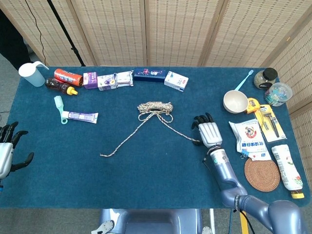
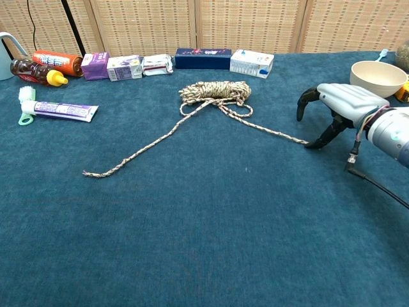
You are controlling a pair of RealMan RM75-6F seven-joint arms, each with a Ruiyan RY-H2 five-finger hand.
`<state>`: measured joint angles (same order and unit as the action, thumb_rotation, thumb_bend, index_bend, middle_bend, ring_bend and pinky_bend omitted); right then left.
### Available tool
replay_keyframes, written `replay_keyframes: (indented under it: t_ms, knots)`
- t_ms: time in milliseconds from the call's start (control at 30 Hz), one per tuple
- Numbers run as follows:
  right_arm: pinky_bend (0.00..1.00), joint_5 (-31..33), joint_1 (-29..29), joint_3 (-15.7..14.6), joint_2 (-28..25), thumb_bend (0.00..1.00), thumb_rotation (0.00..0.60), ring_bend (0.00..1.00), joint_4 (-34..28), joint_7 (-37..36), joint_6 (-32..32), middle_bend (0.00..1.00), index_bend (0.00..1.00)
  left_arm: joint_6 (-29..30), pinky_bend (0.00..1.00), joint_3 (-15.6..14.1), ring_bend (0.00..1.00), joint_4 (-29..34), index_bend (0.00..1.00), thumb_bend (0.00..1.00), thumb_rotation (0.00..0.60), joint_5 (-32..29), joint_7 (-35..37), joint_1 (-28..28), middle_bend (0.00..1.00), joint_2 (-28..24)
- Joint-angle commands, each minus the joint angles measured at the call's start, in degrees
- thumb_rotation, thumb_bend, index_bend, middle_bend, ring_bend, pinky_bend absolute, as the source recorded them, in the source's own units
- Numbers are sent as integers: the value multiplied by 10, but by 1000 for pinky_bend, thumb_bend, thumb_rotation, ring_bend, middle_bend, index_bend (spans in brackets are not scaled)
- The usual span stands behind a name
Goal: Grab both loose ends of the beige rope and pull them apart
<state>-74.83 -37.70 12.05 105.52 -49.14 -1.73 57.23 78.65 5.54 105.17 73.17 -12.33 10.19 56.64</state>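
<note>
The beige rope has its coil (image 1: 155, 107) (image 2: 215, 91) at the middle back of the blue table (image 1: 146, 185). One loose end (image 1: 103, 155) (image 2: 86, 173) lies free at the front left. The other end (image 1: 197, 142) (image 2: 305, 142) runs right, pulled fairly straight, to my right hand (image 1: 209, 133) (image 2: 342, 102). That hand arches over the cloth with its thumb tip pressing the rope end down; the other fingers curl just above the table. My left hand (image 1: 7, 146) hovers at the table's far left edge, fingers spread, holding nothing, far from the rope.
A white bowl (image 1: 235, 101) (image 2: 377, 78), snack packets (image 1: 251, 139) and a round coaster (image 1: 262, 173) sit right of my right hand. A toothpaste tube (image 1: 80, 116) (image 2: 61, 110) lies at left. Boxes and bottles (image 1: 114, 79) line the back edge.
</note>
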Motion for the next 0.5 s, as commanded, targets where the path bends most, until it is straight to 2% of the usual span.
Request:
replay_keyframes:
  t_ms: [33, 267, 500]
  knots:
    - [40, -3, 4, -3, -4, 237, 600, 172, -16, -2, 5, 232, 429, 0, 0, 0, 26, 0, 232, 299, 475, 0, -3, 1, 62, 1]
    - [40, 5, 3, 1, 2, 331, 600, 173, -23, 0, -2, 232, 441, 1, 0, 0, 26, -2, 232, 299, 475, 0, -5, 1, 62, 1]
    - [40, 10, 5, 1, 10, 340, 600, 173, -21, 2, -5, 232, 461, -1, 0, -2, 26, -6, 232, 300, 476, 0, -1, 0, 62, 2]
